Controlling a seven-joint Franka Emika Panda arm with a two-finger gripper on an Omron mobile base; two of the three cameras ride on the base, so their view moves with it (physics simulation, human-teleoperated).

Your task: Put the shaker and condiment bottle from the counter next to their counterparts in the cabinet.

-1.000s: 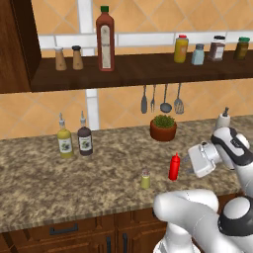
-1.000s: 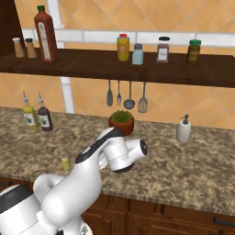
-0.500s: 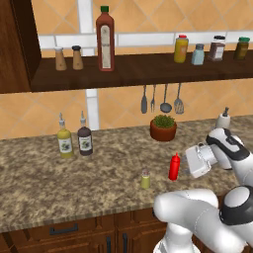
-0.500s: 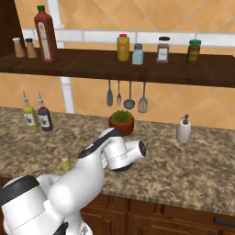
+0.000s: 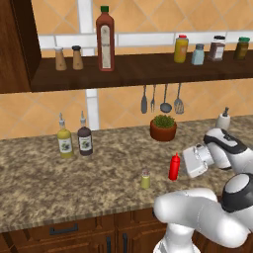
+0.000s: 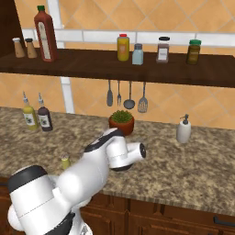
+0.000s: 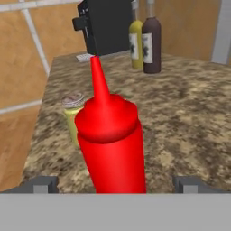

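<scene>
1. The gripper (image 7: 115, 185) is facing the condiment bottle (image 7: 113, 140) in the hand view, its two dark fingertips (image 7: 40, 185) spreading wide at either side of the red body without touching it.
2. The condiment bottle (image 5: 174, 167) is standing upright on the counter (image 5: 44, 183) in the left base view, just at 9 o'clock of the white hand.
3. The shaker (image 5: 145, 179) is sitting on the counter near the bottle, at its 8 o'clock; in the hand view the shaker (image 7: 72, 115) is peeking out behind the bottle at 10 o'clock.
4. The cabinet (image 5: 128, 69) is hanging above, carrying two brown shakers (image 5: 67, 58) and a tall dark red bottle (image 5: 105, 38).
5. A yellow bottle (image 5: 64, 138) and a dark bottle (image 5: 85, 136) are standing close together at the counter's back, at 10 o'clock of the shaker.
</scene>
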